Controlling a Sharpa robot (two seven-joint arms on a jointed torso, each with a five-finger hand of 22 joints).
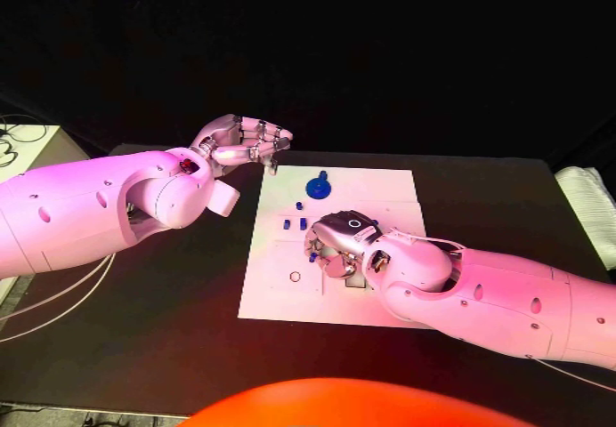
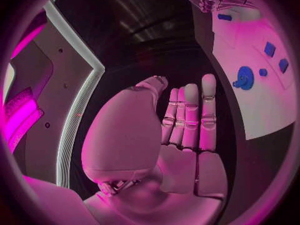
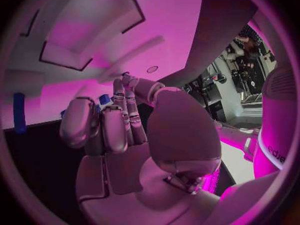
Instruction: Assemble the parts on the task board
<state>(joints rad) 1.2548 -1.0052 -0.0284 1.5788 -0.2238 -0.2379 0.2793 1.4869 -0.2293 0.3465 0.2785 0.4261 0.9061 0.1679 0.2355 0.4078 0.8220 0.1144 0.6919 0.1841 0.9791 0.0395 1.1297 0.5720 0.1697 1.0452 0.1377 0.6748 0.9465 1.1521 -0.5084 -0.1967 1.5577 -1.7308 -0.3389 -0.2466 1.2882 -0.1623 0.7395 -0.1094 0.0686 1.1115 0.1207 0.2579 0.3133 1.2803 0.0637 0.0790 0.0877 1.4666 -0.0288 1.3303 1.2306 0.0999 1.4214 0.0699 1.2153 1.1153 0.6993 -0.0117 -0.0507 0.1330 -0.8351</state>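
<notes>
The white task board (image 1: 385, 191) lies mid-table. On its back part sit a round blue part (image 1: 319, 187) and three small blue parts (image 1: 299, 205) (image 1: 285, 225) (image 1: 304, 224). My right hand (image 1: 342, 244) is low over the board's middle with its fingers curled down, and a small blue part (image 1: 312, 256) shows at its fingertips. In the right wrist view that blue part (image 3: 104, 99) peeks between the curled fingers (image 3: 115, 127), and another blue part (image 3: 19, 113) stands on the board. My left hand (image 1: 244, 141) hangs raised beyond the board's back left corner, its fingers (image 2: 190, 117) stretched out and holding nothing.
The board has a small round hole (image 1: 295, 277) and a rectangular recess (image 1: 353, 283) near its front. A white ribbed object (image 1: 593, 212) lies at the table's right edge. A pale box (image 1: 28, 147) with cables stands off the table's left side.
</notes>
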